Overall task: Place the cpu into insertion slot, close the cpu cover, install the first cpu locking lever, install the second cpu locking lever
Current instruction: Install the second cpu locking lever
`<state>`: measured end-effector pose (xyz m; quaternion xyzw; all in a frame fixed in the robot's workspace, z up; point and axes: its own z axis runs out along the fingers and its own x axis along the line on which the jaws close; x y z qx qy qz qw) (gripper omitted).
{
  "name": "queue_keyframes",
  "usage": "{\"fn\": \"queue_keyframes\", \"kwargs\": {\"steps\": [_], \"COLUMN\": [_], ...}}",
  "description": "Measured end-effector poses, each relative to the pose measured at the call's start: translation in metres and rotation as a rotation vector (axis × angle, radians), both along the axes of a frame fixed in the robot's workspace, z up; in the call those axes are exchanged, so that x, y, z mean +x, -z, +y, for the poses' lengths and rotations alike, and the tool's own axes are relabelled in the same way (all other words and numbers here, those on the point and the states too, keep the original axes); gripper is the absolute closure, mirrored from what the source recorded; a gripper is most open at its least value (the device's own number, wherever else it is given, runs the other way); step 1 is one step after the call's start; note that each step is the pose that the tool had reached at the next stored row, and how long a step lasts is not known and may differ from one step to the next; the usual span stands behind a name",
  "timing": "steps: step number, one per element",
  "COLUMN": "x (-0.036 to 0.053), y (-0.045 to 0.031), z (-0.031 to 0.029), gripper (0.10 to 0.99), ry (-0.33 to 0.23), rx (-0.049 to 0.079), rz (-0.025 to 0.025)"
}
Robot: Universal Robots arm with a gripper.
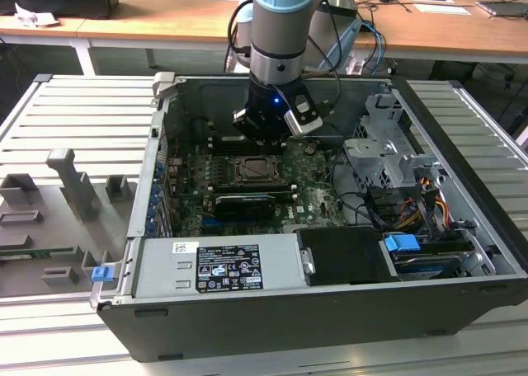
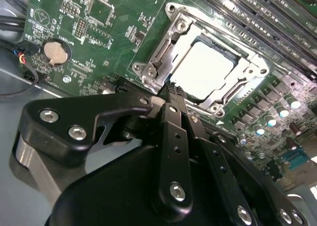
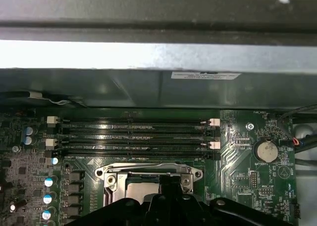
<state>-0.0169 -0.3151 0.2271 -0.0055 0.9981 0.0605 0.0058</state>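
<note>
A: Exterior view. Logged arm (image 1: 279,30) reaching down into open computer case (image 1: 272,326). Placed gripper (image 1: 266,137) low over circuit board (image 1: 318,199), just beyond socket (image 1: 250,171) on its far side. Free room on the exterior view's left up to the case edge; tighter on the exterior view's right, near drive cage (image 1: 388,157).

B: Jaws?

A: Hidden there. Second wrist view: found jaws together on gripper (image 2: 172,89), nothing seen between them, tip at the near rim of cover plate (image 2: 163,50); cannot tell whether touching.

B: Chip?

A: Found chip (image 2: 200,70) lying flat inside the socket, pale face up, showing through the cut-out. Cover plate down over its edges, as far as can be told. Noted coin battery (image 2: 54,52) well apart, with bare board between.

B: First wrist view?

A: Same reading. Gripper (image 3: 171,186) narrow, jaws together, in front of chip (image 3: 141,190). Cover plate (image 3: 148,170) edge running parallel to memory slots (image 3: 133,137), just beside them. Beyond the slots, case wall (image 3: 148,89) close behind. Coin battery (image 3: 266,150) off to one side.
</note>
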Motion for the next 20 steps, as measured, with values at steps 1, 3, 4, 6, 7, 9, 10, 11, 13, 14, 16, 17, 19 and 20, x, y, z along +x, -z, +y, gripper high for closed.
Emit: {"fn": "queue_keyframes", "kwargs": {"steps": [1, 3, 4, 6, 7, 9, 10, 11, 13, 14, 16, 17, 19, 20], "x": [0.0, 0.0001, 0.0, 0.0, 0.0, -0.0001, 0.0, 0.0, 0.0, 0.0, 0.0, 0.0, 0.0, 0.0], "y": [-0.0009, -0.0015, -0.0015, -0.0015, -0.0019, -0.0048, -0.0067, -0.0098, -0.0182, -0.0198, -0.0203, -0.0204, -0.0204, -0.0203], "z": [-0.0001, -0.0011, -0.0018, -0.0046, -0.0052, -0.0055, -0.0055, -0.0056, -0.0056, -0.0057, -0.0061, -0.0063, -0.0075, -0.0082], "gripper": [0.98, 0.98, 0.98, 0.98, 0.98, 0.98, 0.98, 0.98, 0.98, 0.98, 0.98, 0.98, 0.98, 0.98], "ry": [0.0, 0.0, 0.0, 0.0, 0.0, 0.0, 0.0, 0.0, 0.0, 0.0, 0.0, 0.0, 0.0, 0.0], "rx": [0.0, 0.0, 0.0, 0.0, 0.0, 0.0, 0.0, 0.0, 0.0, 0.0, 0.0, 0.0, 0.0, 0.0], "rz": [0.0, 0.0, 0.0, 0.0, 0.0, 0.0, -0.0001, 0.0, 0.0, 0.0, -0.0002, -0.0001, 0.0, 0.0]}}
